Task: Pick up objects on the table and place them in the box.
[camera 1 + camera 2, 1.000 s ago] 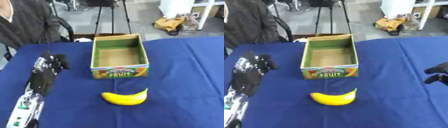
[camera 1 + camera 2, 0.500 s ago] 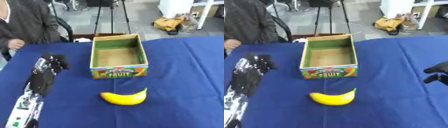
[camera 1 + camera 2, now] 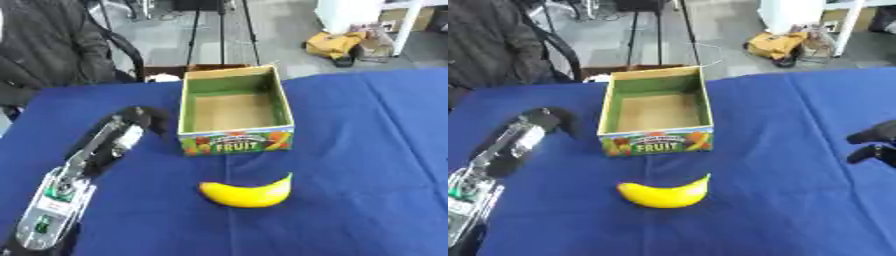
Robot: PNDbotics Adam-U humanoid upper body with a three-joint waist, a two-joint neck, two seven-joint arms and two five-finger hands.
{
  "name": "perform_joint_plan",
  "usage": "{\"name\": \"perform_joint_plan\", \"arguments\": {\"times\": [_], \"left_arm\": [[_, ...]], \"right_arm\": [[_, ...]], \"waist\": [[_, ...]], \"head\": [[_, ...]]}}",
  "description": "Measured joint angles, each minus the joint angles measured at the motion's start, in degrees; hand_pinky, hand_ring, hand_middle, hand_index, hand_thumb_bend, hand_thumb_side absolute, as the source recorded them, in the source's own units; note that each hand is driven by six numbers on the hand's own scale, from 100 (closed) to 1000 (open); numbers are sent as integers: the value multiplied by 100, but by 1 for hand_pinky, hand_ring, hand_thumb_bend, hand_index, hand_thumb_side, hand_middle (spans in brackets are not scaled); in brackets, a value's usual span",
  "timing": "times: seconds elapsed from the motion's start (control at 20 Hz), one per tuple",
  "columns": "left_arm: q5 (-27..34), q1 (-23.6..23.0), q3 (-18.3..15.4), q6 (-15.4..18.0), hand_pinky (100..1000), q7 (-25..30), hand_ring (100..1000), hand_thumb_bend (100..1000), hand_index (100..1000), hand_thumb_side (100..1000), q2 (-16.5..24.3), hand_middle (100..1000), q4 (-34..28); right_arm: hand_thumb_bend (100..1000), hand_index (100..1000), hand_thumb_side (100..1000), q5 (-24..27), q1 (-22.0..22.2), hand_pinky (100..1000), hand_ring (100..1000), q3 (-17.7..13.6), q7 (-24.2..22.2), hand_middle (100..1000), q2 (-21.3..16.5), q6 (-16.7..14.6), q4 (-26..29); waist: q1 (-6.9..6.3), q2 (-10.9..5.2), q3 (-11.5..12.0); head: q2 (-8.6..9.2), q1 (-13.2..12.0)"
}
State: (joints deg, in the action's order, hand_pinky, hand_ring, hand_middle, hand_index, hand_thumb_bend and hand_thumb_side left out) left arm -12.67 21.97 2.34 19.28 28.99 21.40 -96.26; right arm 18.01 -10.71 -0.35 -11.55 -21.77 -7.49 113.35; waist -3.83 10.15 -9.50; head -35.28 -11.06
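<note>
Banana (image 3: 246,192): we see it on the blue surface (image 3: 367,150), just before the empty box (image 3: 233,110).
Left hand (image 3: 149,116): fingers unclear.
Right hand (image 3: 874,141): curled, holding nothing.
Risk: we could roll it away.

Matt blue cloth table cover (image 3: 367,150), printed cardboard box (image 3: 234,111), smooth glossy banana (image 3: 248,192)

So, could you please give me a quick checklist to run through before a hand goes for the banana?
1. Banana lies free on the blue table, nothing on it: ok.
2. Box open on top and empty: ok.
3. Banana apart from the box, room to grasp: ok.
4. Left hand holds nothing: ok.
5. Right hand at the right edge, fingers' state: cannot tell.
6. Path from banana to box unobstructed: ok.
</note>
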Motion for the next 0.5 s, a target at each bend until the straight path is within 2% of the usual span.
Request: {"name": "perform_joint_plan", "arguments": {"times": [0.25, 0.5], "left_arm": [[-1340, 545, 446, 671, 696, -88, 586, 340, 760, 591, 8, 561, 576], [-2501, 882, 707, 1224, 691, -511, 585, 432, 763, 532, -167, 559, 1138]], "right_arm": [[100, 640, 654, 26, -19, 531, 667, 1, -4, 568, 0, 4, 1], [100, 643, 652, 42, -28, 532, 667, 3, -18, 568, 0, 18, 1]], "waist": [[9, -12, -66], [17, -21, -65]], "head": [[-15, -37], [-44, -40]]}}
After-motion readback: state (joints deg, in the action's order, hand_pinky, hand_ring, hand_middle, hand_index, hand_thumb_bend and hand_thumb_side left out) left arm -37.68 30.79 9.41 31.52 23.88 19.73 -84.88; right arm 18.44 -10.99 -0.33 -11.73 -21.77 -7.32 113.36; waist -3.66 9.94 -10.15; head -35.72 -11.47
